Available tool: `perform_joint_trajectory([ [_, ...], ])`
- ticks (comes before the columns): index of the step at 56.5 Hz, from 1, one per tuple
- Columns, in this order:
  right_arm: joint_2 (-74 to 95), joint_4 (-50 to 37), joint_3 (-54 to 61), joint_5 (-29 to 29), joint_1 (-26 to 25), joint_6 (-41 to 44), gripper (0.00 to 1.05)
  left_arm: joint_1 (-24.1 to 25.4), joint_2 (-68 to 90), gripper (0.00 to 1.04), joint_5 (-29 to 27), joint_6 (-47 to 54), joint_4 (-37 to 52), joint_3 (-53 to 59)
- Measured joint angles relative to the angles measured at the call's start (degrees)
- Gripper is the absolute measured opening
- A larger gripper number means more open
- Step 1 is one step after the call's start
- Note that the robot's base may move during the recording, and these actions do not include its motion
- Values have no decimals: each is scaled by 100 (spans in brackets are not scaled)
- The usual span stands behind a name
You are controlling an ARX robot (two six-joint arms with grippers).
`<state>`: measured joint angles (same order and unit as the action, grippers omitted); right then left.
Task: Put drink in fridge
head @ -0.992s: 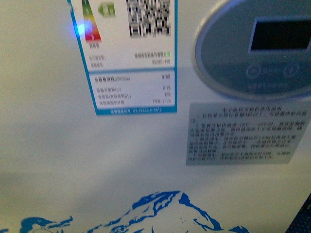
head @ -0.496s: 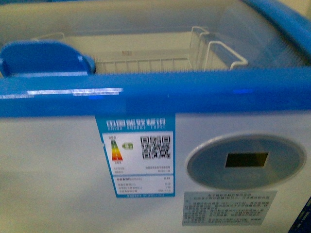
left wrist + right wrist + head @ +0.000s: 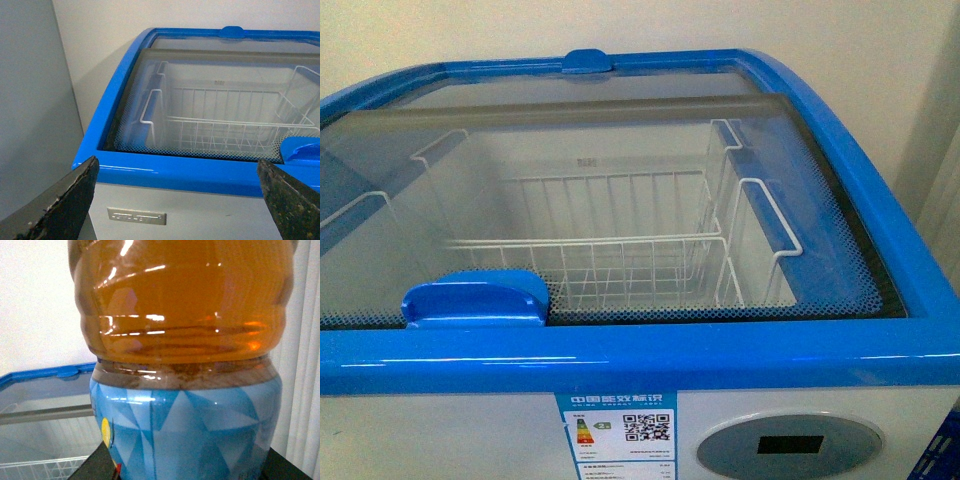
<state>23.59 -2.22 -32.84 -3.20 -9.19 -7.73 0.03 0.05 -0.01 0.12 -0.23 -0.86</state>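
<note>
The right gripper point(image 3: 185, 462) clamps an amber drink bottle point(image 3: 180, 340) with a blue label, just in front of the chest fridge point(image 3: 620, 360). The left gripper point(image 3: 176, 167) hangs wide open and empty before the fridge's blue rim. A wire basket point(image 3: 620, 245) shows under the glass lid point(image 3: 800, 200).

Looks like a shop: a glass-topped display fridge point(image 3: 640, 355) with wire baskets point(image 3: 620, 215)

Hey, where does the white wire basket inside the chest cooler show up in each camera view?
Front view: wire basket mid-picture, seen through the glass lid.
Left wrist view: through the glass, beyond the open left end effector.
Right wrist view: only a sliver beside the held bottle.
Shared landmark: the blue tab on the far rim.
</note>
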Motion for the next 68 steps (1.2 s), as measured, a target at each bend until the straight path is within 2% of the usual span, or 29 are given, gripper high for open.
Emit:
perform_joint_trajectory([
  [6,-2,0,0,0,0,0,37,9,9,97,57,-61,-15,-2],
  [7,0,0,0,0,0,0,37,85,109,97,365,-304,-55,-22],
  [11,0,0,0,9,0,0,37,304,542,97,964,-767,256,-15],
  [22,0,0,0,0,7,0,37,911,2621,97,2474,-966,2573,-42],
  [31,-2,0,0,11,7,0,37,1309,4972,97,3801,-282,4903,-522],
  [34,0,0,0,4,7,0,37,1357,5674,97,4319,168,5421,-782],
  [38,0,0,0,4,7,0,37,1394,6107,97,4933,892,5281,-1001],
  [42,0,0,0,7,7,0,37,1425,6262,97,5281,1408,5077,-1121],
  [49,-2,0,0,7,7,0,37,1482,6369,97,5945,3018,4094,-1541],
  [58,0,0,0,7,7,0,37,1460,6369,97,6194,4017,3268,-1797],
  [64,0,0,0,7,7,0,37,1270,6319,97,6245,4186,3132,-1963],
  [65,0,0,0,7,7,0,37,973,6306,97,6015,3429,3775,-2009],
  [68,0,0,0,4,7,0,37,852,6439,97,5823,3473,3950,-2026],
])
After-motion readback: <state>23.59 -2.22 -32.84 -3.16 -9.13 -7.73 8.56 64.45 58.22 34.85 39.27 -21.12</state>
